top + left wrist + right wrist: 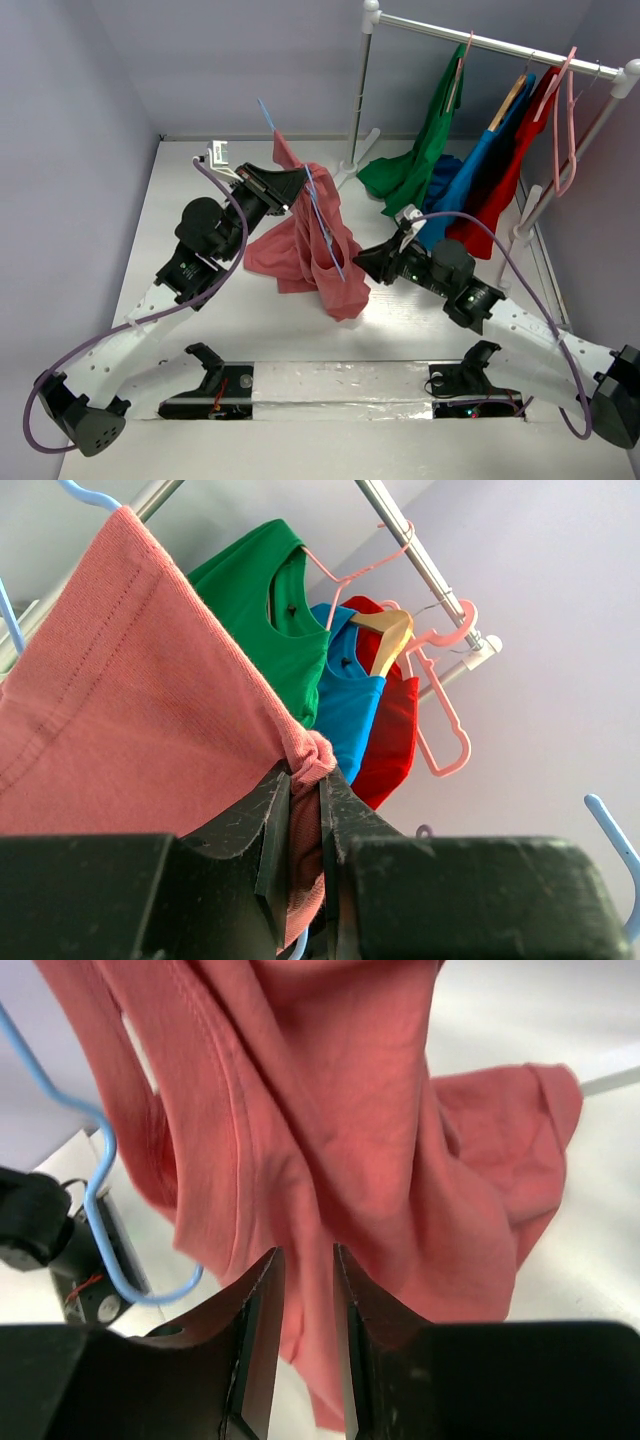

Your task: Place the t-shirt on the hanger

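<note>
Two arms, one shirt, one hanger, all grouped at mid-frame in the top view.

Item 1, t-shirt (pixel 312 250): coral knit, hanging in loose folds at the centre of the frame. Soft, light and limp, so it will sag and slide wherever it is unsupported. Best taken at a hem or seam, where the cloth is doubled.

Item 2, hanger (pixel 268 118): thin blue wire, tilted. Its upper end pokes out above the shirt and the rest runs down through the cloth. Light, springy and smooth, so fabric will likely slip along it. Best held near the hook or a corner.

Item 3, left gripper (pixel 305 780): clenched on a bunched fold of the shirt, just left of the hanger's upper part.

Item 4, right gripper (pixel 305 1260): jaws nearly together at the shirt's lower right. Cloth shows in the slit, but I cannot tell whether it is pinched.

Item 5, rail (pixel 500 45), upper right: green shirt (pixel 420 140), blue shirt (pixel 475 185) and red shirt (pixel 510 190) hang from it.
</note>
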Tool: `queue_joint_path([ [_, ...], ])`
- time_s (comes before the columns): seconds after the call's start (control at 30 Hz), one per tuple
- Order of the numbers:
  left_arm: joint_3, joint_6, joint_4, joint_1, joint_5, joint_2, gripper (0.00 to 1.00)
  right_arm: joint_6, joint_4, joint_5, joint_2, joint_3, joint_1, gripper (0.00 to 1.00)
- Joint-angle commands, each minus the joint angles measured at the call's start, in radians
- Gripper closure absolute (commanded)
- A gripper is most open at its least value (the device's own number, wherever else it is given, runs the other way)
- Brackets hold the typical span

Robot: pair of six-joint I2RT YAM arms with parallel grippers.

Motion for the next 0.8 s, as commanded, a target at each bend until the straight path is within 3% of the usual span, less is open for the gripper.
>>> queue_joint_path([
  [0.0,0.071,-0.010,0.085,0.006,-0.001,-0.023,1.00,0.027,0.052,-0.033,-0.051,-0.036,0.013,0.68],
  [0.1,0.072,-0.012,0.108,0.006,-0.036,-0.020,1.00,0.061,0.070,-0.013,-0.092,-0.093,0.024,0.67],
  [0.33,0.063,-0.032,0.151,0.006,-0.061,0.000,1.00,0.070,0.157,0.024,0.003,-0.114,0.119,0.49],
  [0.77,0.051,-0.038,0.156,0.006,-0.056,0.006,1.00,0.116,0.320,0.131,0.164,-0.085,0.128,0.48],
])
